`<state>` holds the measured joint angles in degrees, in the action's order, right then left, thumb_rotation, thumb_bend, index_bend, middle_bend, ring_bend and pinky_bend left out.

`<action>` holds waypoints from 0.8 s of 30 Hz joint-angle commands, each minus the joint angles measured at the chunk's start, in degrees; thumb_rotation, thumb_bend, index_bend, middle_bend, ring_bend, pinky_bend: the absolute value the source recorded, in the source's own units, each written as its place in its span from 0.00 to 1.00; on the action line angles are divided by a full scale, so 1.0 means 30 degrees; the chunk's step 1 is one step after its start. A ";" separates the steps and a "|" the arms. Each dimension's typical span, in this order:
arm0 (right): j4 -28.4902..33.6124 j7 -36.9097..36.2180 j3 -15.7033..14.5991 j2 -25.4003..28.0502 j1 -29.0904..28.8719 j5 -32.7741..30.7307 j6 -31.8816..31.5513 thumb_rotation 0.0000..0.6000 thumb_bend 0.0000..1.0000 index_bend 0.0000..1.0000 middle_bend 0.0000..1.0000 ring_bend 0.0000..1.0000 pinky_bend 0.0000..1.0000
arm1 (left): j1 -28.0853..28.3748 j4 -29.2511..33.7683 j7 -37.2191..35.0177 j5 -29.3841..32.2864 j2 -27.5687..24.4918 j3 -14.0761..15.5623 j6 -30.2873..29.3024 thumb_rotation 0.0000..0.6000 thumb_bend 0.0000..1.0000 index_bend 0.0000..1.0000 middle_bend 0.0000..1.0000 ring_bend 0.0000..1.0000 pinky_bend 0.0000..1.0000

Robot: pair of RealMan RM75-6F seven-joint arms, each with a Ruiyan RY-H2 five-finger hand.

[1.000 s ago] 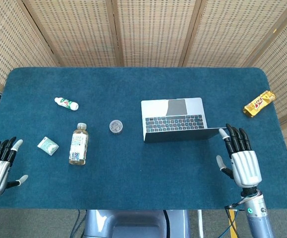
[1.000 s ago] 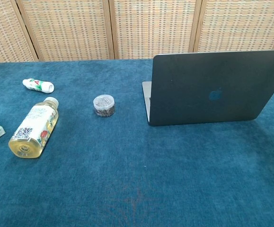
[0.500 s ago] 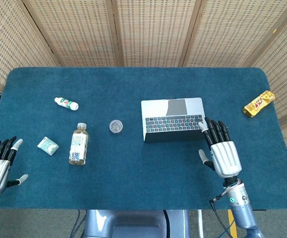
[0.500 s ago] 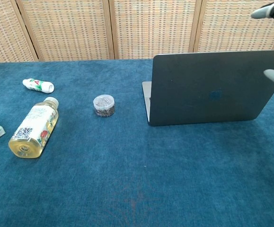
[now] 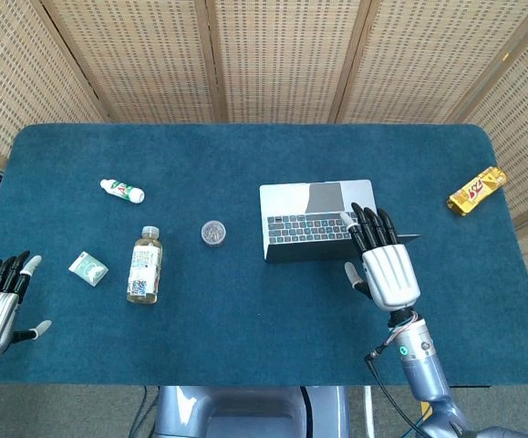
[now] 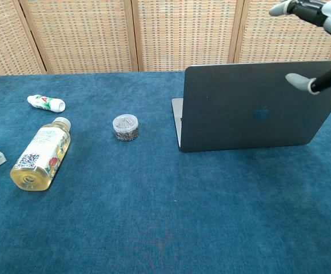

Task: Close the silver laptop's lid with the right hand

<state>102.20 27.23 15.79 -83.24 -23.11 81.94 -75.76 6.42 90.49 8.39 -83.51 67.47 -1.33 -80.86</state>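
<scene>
Blue table cloth [image 5: 245,164] bears the silver laptop [image 5: 318,222]; its lid [image 6: 256,105] upright, the right hand [image 5: 384,265], spread and empty above it, should press evenly near the lid's top edge.

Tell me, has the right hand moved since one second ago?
Yes. In the head view the right hand has moved left, from beside the laptop to above its right part, fingers spread.

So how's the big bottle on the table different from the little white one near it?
The big bottle is clear with yellowish liquid and a pale cap; the little white bottle is opaque white with a red and green label. The big bottle is plainly larger, and lies nearer the robot's edge of the table, while the little one lies farther back. In the head view, the big one points away from the robot; the little one lies slantwise. Both lie on their sides, untouched.
</scene>
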 commanded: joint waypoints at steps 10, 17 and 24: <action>-0.0550 0.0057 0.0659 -0.0109 -0.0907 -0.1226 0.0381 1.00 0.44 0.00 0.00 0.00 0.00 | 0.0097 -0.0098 0.0090 0.0114 0.0122 0.0043 0.0230 1.00 0.00 0.00 0.00 0.00 0.00; -0.0952 -0.0113 0.0500 -0.0212 -0.1237 -0.1596 0.0575 1.00 0.45 0.00 0.00 0.00 0.00 | 0.0126 -0.0126 0.0101 0.0172 0.0149 0.0056 0.0300 1.00 0.00 0.00 0.00 0.00 0.00; -0.1329 -0.0182 0.0337 -0.0474 -0.1536 -0.1856 0.0668 1.00 0.52 0.00 0.00 0.00 0.00 | 0.0119 -0.0117 0.0085 0.0177 0.0143 0.0052 0.0253 1.00 0.00 0.00 0.00 0.00 0.00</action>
<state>98.29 26.72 16.83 -84.60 -27.65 76.45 -73.80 6.79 90.15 8.65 -82.99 67.91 -1.17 -80.09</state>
